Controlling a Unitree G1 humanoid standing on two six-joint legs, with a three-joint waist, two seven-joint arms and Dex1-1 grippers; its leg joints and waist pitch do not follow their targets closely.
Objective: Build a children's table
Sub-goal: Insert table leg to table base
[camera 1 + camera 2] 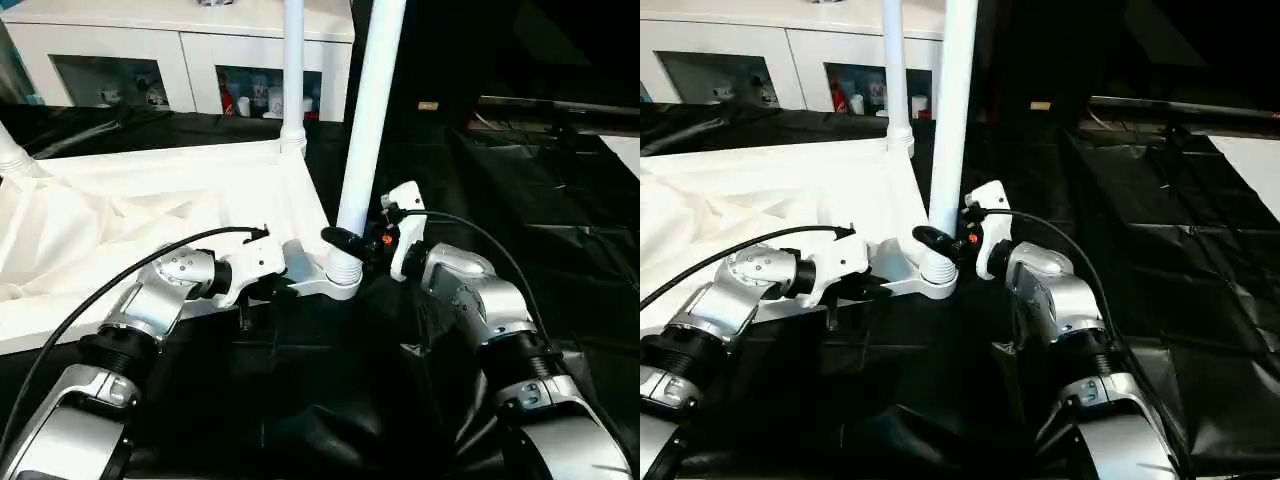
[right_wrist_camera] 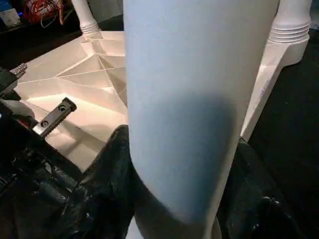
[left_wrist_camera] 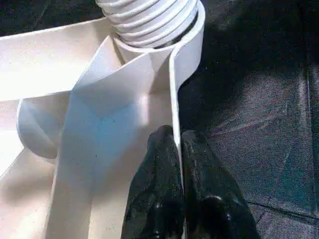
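Tabletop (image 1: 150, 200) on black-draped work table (image 1: 1160, 230), white cabinet (image 1: 180, 50) behind

Both upright legs run out past the top edge of the head views — the near leg (image 1: 368, 110) and the far leg (image 1: 292, 65) show no upper ends. The table top (image 1: 120, 215) is cut off at the left edge. A third leg (image 1: 12, 155) shows merely as a stub there. Small things behind the cabinet (image 1: 180, 50) glass are too small to tell — coloured shapes, no more.
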